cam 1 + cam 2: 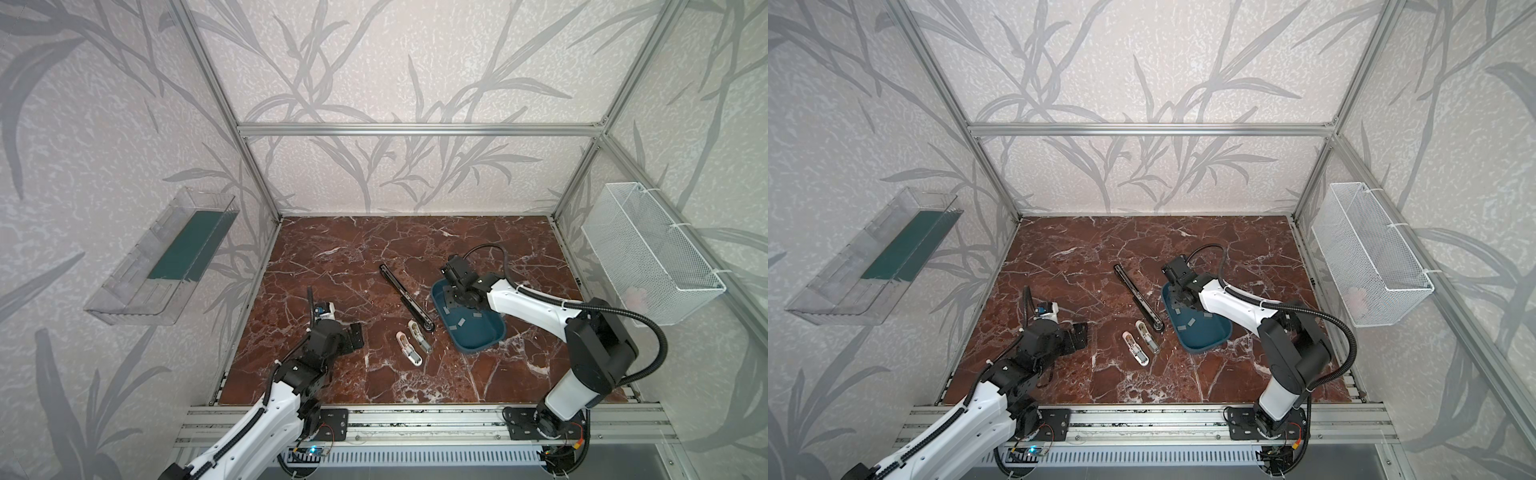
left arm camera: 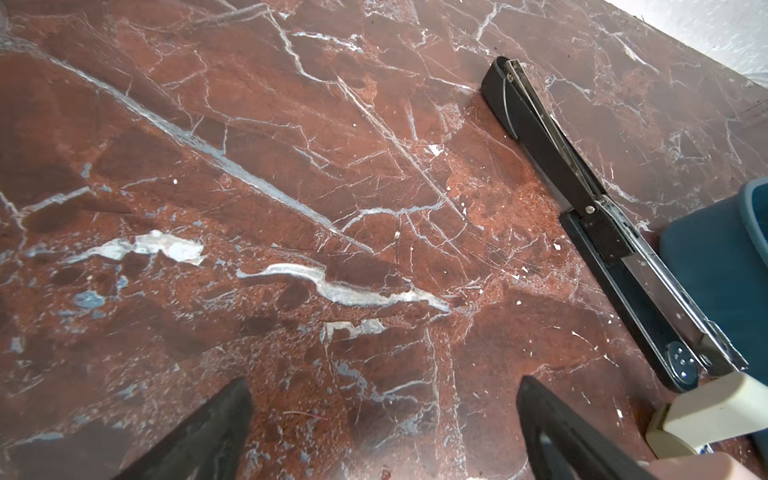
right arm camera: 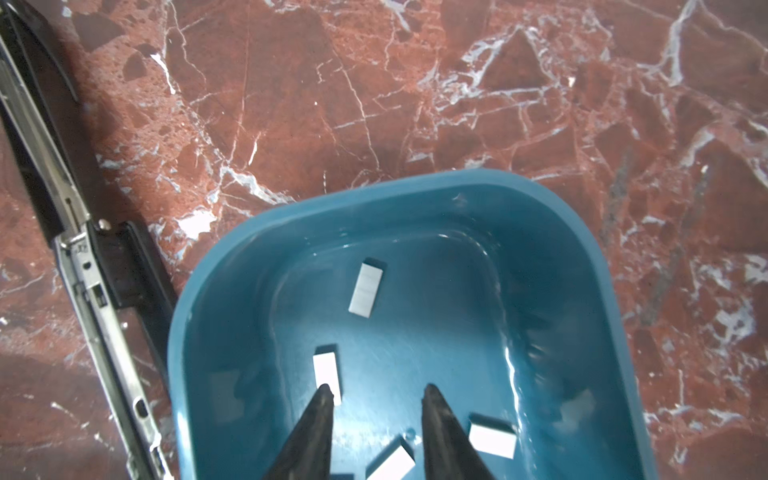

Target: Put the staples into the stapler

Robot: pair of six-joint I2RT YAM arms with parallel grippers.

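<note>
Right gripper (image 3: 376, 392): partly opened, nothing held, inside the blue tray (image 3: 415, 183).
Left gripper (image 2: 384, 382): opened wide, empty, at the left.
Staples (image 3: 365, 289): laid flat in the tray, long axes scattered.
Stapler (image 1: 406, 297): opened flat, left of the tray, axis far-left to near-right.
Risk: a strip may be pushed aside, as one is seen beside a fingertip, not between.
</note>
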